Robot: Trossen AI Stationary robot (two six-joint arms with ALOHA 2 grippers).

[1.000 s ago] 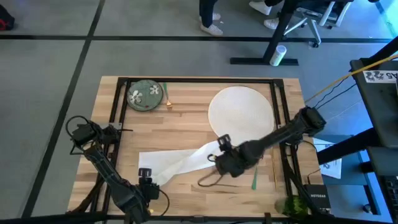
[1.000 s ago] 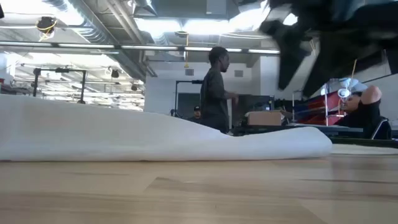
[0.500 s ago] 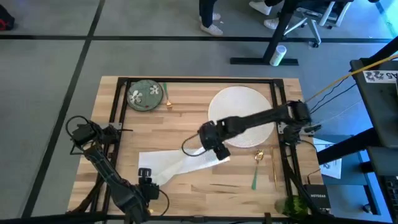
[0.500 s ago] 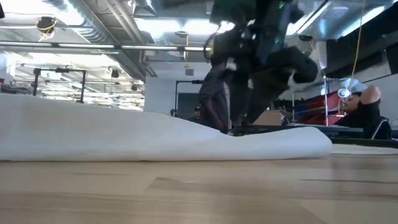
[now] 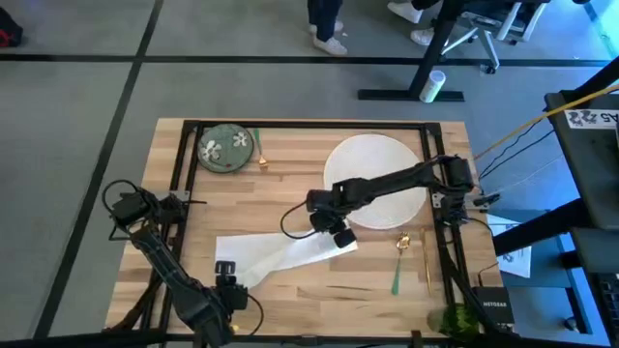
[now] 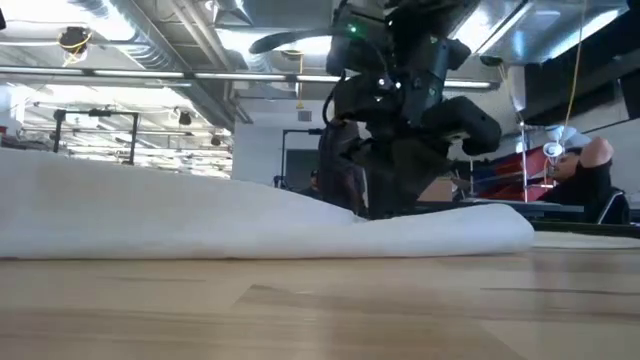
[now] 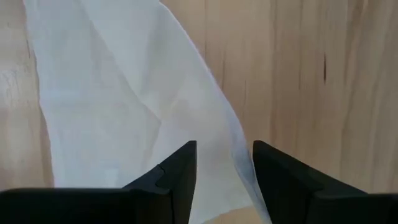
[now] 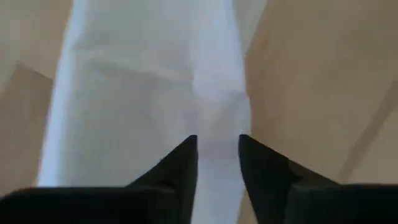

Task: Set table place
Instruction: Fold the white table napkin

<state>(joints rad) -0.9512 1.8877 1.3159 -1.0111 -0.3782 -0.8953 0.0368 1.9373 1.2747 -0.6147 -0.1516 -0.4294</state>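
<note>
Right gripper (image 5: 334,232), fingers slightly apart, hovers over the white napkin (image 5: 280,253); it should descend squarely and pinch one edge cleanly.

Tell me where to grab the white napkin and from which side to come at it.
Grip the napkin at its narrow end beside the white placemat, coming straight down from above. It lies folded into a fairly smooth strip on the table, so only a raised fold offers the fingers purchase. The right gripper is already over that end, slightly open. The left gripper is at the opposite end.

Grey floor (image 5: 87,87), exposed ceiling ducts (image 6: 150,40)
</note>
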